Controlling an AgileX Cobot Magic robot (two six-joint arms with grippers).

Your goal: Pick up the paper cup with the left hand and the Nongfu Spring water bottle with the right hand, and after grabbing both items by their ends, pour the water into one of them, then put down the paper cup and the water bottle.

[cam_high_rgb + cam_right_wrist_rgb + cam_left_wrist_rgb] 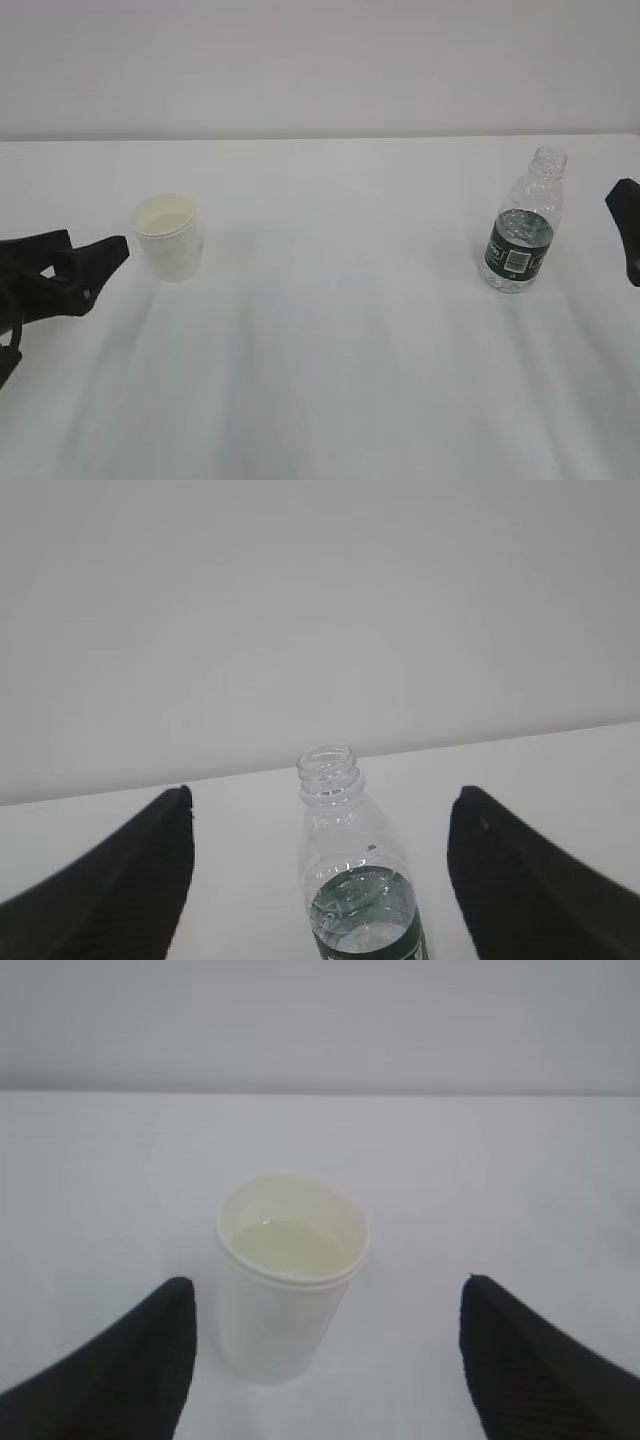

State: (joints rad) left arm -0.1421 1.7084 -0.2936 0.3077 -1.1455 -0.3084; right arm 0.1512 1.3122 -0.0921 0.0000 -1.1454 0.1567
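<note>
Left hand (325, 1360) wide open, jaws pointing at but not touching the one paper cup (291, 1285) near the tabletop's (330, 380) left edge. Right hand (318, 880) open too, framing the one Nongfu Spring water bottle (357, 880) toward the right edge (uncapped). Cup probably light and crushable, already holding water (290, 1248): best gripped gently mid-wall. Bottle ribbed, thin, likely slippery; best taken low.

Matt paper cup (292, 1290), glossy plastic bottle (522, 225)
</note>
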